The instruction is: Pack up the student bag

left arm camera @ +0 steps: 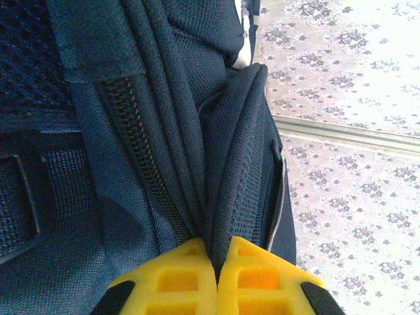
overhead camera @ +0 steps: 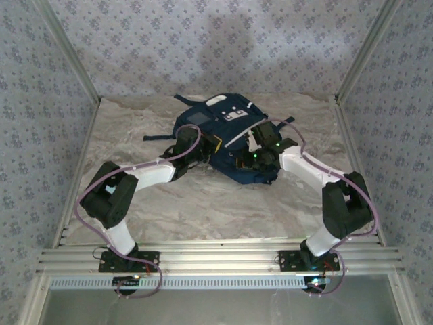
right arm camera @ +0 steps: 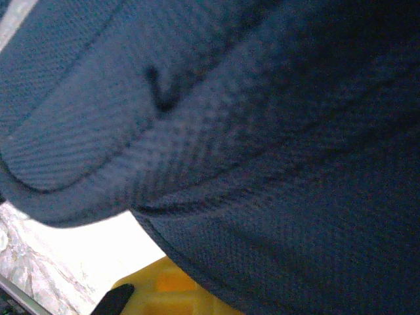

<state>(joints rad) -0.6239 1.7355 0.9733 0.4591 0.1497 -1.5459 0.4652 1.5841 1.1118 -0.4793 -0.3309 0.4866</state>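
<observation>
The student bag (overhead camera: 223,122), navy blue with a grey patch and white tabs, lies at the far middle of the table. My left gripper (overhead camera: 214,152) reaches in at its near left side. In the left wrist view its yellow fingers (left arm camera: 177,275) are shut on a bunched fold of the bag's fabric (left arm camera: 223,197), next to a dark zipper (left arm camera: 141,157). My right gripper (overhead camera: 245,161) is at the bag's near right side. In the right wrist view navy cloth (right arm camera: 262,131) lies over the jaws, leaving one yellow finger (right arm camera: 161,289) showing. It looks shut on the cloth.
The table top (overhead camera: 203,203) is pale and marbled. Patterned walls with metal corner posts (overhead camera: 358,61) close in three sides. A dark strap (overhead camera: 157,137) trails left from the bag. Aluminium rails (overhead camera: 216,257) run along the near edge by the arm bases.
</observation>
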